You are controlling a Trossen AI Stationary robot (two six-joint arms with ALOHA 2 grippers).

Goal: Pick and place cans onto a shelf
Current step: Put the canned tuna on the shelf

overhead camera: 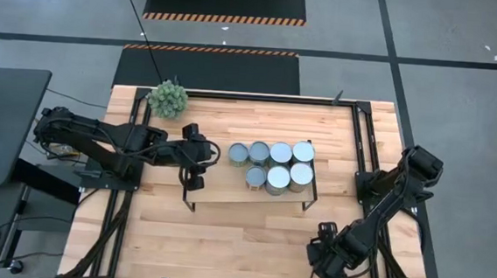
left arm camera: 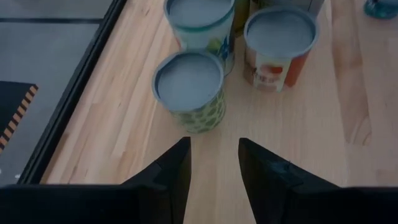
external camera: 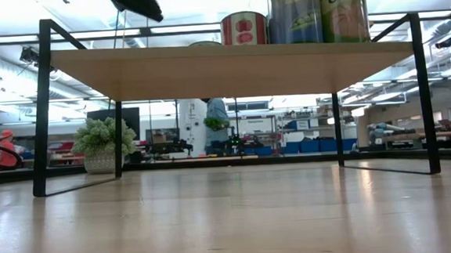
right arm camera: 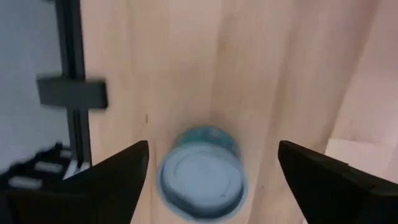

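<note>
Several cans (overhead camera: 278,166) stand upright in two rows on the right half of the light-wood shelf (overhead camera: 219,185). In the low view, three of them (external camera: 295,12) show on top of the shelf (external camera: 230,67). My left gripper (overhead camera: 196,160) hovers over the shelf's left end, open and empty, its fingers pointing at the nearest green-sided can (left arm camera: 188,90). My right gripper (overhead camera: 323,258) is near the table's front right, wide open. Its fingers stand on either side of a teal can (right arm camera: 202,180) that rests upright on the table, without touching it. In the high view the gripper hides this can.
A spiky green plant ball (overhead camera: 168,98) sits at the table's far left corner. Black metal rails (overhead camera: 367,138) run along the table's sides, and one rail (right arm camera: 74,93) lies close beside the teal can. Bare tabletop lies in front of the shelf (overhead camera: 224,242).
</note>
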